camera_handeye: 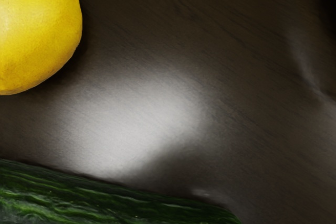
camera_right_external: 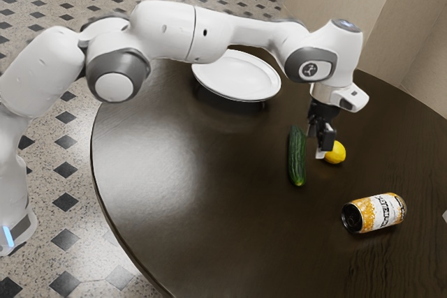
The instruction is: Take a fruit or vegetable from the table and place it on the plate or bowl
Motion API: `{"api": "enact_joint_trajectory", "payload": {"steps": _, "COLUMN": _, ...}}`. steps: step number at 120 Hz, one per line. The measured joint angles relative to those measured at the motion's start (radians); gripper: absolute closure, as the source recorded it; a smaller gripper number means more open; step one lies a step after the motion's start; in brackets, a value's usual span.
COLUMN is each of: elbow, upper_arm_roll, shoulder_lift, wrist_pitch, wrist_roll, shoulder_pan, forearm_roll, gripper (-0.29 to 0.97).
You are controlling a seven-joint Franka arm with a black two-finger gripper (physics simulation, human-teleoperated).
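Exterior view: a smooth, bright-yellow lemon [camera_right_external: 336, 153] lies just beside the gripper [camera_right_external: 320, 148], spread apart and empty.

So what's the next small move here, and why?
Probably nudge the end effector sideways over the lemon before closing. It hangs low and open over bare table between the lemon and the cucumber, with neither in its grasp, and the lemon looks nearer.
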Motion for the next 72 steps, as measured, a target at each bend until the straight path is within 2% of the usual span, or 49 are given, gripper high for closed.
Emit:
{"api": "enact_joint_trajectory", "payload": {"steps": 42, "elbow": 0.005, "upper_arm_roll": -0.002, "shoulder_lift": 0.023, "wrist_pitch": 0.153, "wrist_roll": 0.002, "shoulder_pan": 0.036, "forearm_roll": 0.002, "gripper": 0.02}}
{"api": "enact_joint_trajectory", "payload": {"steps": 72, "elbow": 0.006, "upper_arm_roll": -0.014, "shoulder_lift": 0.088, "wrist_pitch": 0.255, "wrist_roll": 0.011, "shoulder_pan": 0.083, "forearm_roll": -0.002, "gripper": 0.02}}
